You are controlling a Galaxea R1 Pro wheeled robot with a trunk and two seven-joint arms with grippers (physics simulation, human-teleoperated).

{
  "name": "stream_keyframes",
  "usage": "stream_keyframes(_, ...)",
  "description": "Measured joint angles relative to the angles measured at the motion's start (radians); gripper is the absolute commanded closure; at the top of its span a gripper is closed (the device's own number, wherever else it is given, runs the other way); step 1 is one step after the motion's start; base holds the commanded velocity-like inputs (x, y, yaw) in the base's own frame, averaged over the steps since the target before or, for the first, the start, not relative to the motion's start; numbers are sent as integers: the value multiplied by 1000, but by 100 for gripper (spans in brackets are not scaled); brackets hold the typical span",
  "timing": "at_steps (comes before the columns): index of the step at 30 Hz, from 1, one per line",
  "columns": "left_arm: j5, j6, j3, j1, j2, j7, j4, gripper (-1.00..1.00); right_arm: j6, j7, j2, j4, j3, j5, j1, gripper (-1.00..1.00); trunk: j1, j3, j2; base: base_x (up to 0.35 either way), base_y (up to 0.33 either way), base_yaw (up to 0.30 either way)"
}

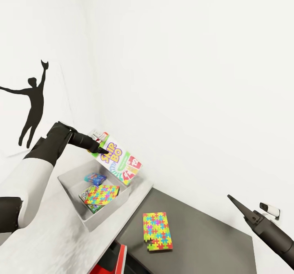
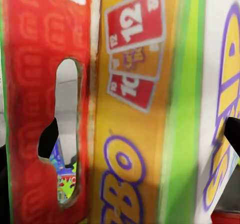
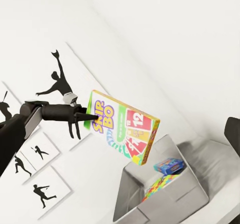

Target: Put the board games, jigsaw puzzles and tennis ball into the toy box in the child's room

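Head view, from the left: the left gripper (image 1: 99, 149) pinches the near edge of the SKIP-BO board game (image 1: 117, 158), holding the flat box tilted in the air above the far side of the toy box (image 1: 94, 220), close to the white wall (image 1: 196, 82) behind it. The grey bin sits on the pale part of the table (image 1: 53, 241), its right rim just at the step down to the dark lower end section (image 1: 204, 229). Inside it lie a blue board game (image 1: 95, 179) toward the back and one jigsaw puzzle (image 1: 101, 194) propped across a green-edged board game (image 1: 90, 205) — the open floor of the bin is mostly along its left and far walls. The second jigsaw puzzle (image 1: 157, 230) lies flat on the dark section, apart from the bin and with bare surface all round it. Farther right, the right gripper (image 1: 239, 206) hangs over that section's right edge, well apart from everything; whether its fingers are spread or pressed together I cannot tell. The right wrist view shows the held box's lower corner overlapping the bin's rim (image 3: 131, 176) — no clear gap shows between them.
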Motion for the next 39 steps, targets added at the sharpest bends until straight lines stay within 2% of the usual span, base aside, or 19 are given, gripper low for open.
stream_keyframes(5, -3, 2, 2, -2, 0, 11, 27, 100, 0, 0, -1, 0, 0, 0, 0, -100, 0, 0, 0, 0, 0, 0)
stream_keyframes(10, -8, -8, 4, -16, 3, 66, 116, 100, 0, 0, 0, 0, 0, 0, 0, -100, 0, 0, 0, 0, 0, 0)
stream_keyframes(14, -5, -10, 5, -20, 6, 102, 137, 100, 0, 0, -1, 0, 0, 0, 0, -100, 0, 0, 0, 0, 0, 0)
stream_keyframes(19, -9, -33, 3, -25, 33, 145, 150, 100, 0, 0, -1, 0, 0, 0, 0, -100, 0, 0, 0, 0, 0, 0)
stream_keyframes(28, -7, -68, 4, -26, 64, 152, 152, 100, -1, 2, 0, 0, -1, 0, 0, -100, 0, 0, 0, 0, 0, 0)
stream_keyframes(30, -18, -79, -3, -32, 72, 159, 158, 100, 4, 8, 1, -1, -7, 0, 4, -100, 0, 0, 0, 0, 0, 0)
stream_keyframes(34, -44, -101, -27, -30, 68, 181, 180, 100, 27, 30, 1, -1, -29, 1, 4, -100, 0, 0, 0, 0, 0, 0)
stream_keyframes(36, -29, -90, -13, -41, 56, 192, 181, 100, 38, 31, -2, 3, -40, 5, 9, -100, 0, 0, 0, 0, 0, 0)
stream_keyframes(39, -33, -73, 5, -45, 39, 209, 181, 100, 39, 31, 0, 3, -57, 4, 8, -100, 0, 0, 0, 0, 0, 0)
